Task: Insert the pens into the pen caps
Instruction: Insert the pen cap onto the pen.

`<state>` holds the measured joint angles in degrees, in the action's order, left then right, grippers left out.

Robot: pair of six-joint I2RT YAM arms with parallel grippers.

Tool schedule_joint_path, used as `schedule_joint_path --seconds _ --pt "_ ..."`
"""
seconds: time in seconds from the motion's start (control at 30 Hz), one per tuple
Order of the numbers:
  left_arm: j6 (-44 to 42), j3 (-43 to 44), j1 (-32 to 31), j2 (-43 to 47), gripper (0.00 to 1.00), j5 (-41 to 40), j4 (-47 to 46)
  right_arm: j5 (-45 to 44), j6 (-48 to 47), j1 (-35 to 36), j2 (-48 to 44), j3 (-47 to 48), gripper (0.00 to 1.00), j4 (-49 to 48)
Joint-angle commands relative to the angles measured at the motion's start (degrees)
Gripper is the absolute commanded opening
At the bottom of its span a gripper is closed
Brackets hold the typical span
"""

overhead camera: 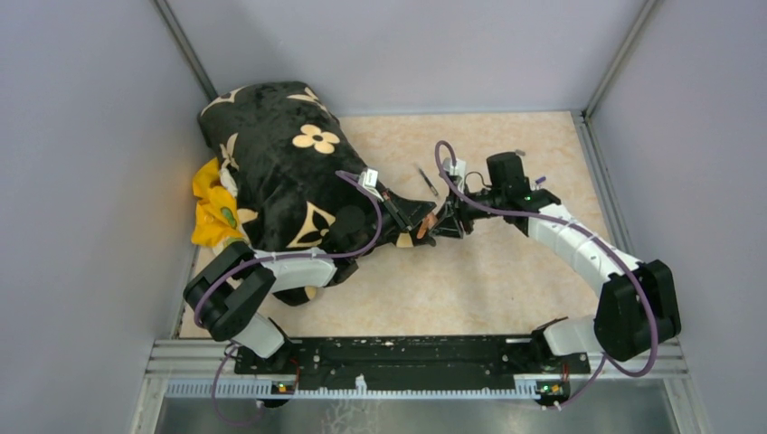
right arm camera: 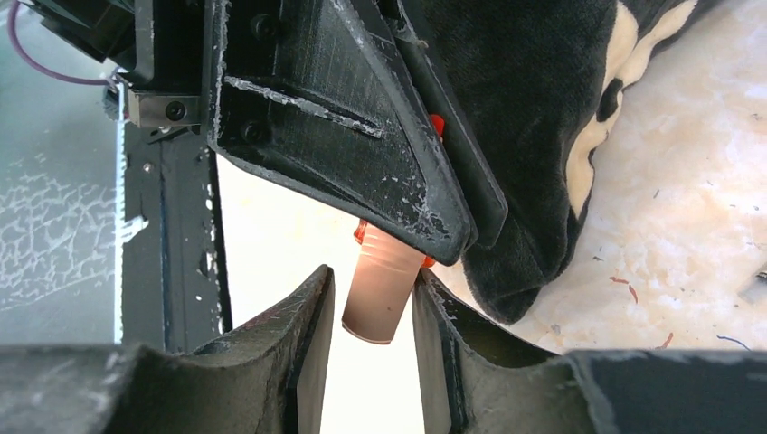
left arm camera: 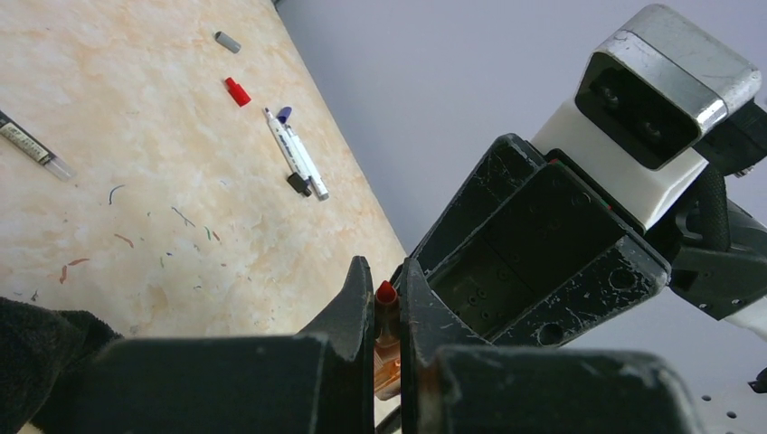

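Note:
My left gripper [left arm camera: 385, 267] is shut on the short orange marker [left arm camera: 387, 357], whose red tip [left arm camera: 386, 291] pokes out between the fingers. The marker's orange barrel end [right arm camera: 380, 294] hangs between the fingers of my right gripper [right arm camera: 371, 276]. Those jaws stand apart, with a gap on the left side of the barrel. Both grippers meet above the table's middle, left gripper [overhead camera: 418, 220] facing right gripper [overhead camera: 443, 223]. On the table lie a grey cap [left arm camera: 228, 42], a red cap [left arm camera: 237, 91], a white marker [left arm camera: 298, 155] with a purple end, a black cap [left arm camera: 299, 184] and a thin dark pen [overhead camera: 427, 181].
A black plush pouch with cream flowers [overhead camera: 280, 172] fills the table's left side, with a yellow cloth [overhead camera: 215, 208] beside it. My left arm reaches over the pouch. Another white-barrelled pen [left arm camera: 32, 145] lies right beside the white marker. Grey walls ring the table.

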<state>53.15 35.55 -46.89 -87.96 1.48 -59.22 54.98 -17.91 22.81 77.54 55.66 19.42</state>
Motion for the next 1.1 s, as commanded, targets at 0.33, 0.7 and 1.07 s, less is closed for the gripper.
schedule_joint_path --seconds 0.33,0.7,1.07 --pt "1.70 1.23 -0.31 0.16 0.00 -0.09 1.07 -6.52 0.69 1.86 0.22 2.10 0.00 -2.90" --pt "-1.66 0.69 -0.27 6.03 0.55 -4.02 5.27 -0.91 -1.23 0.67 0.00 2.37 0.00 -0.66" --pt "-9.69 -3.73 0.06 17.42 0.74 -2.05 8.81 4.48 -1.07 -5.45 -1.00 2.02 0.00 -0.36"
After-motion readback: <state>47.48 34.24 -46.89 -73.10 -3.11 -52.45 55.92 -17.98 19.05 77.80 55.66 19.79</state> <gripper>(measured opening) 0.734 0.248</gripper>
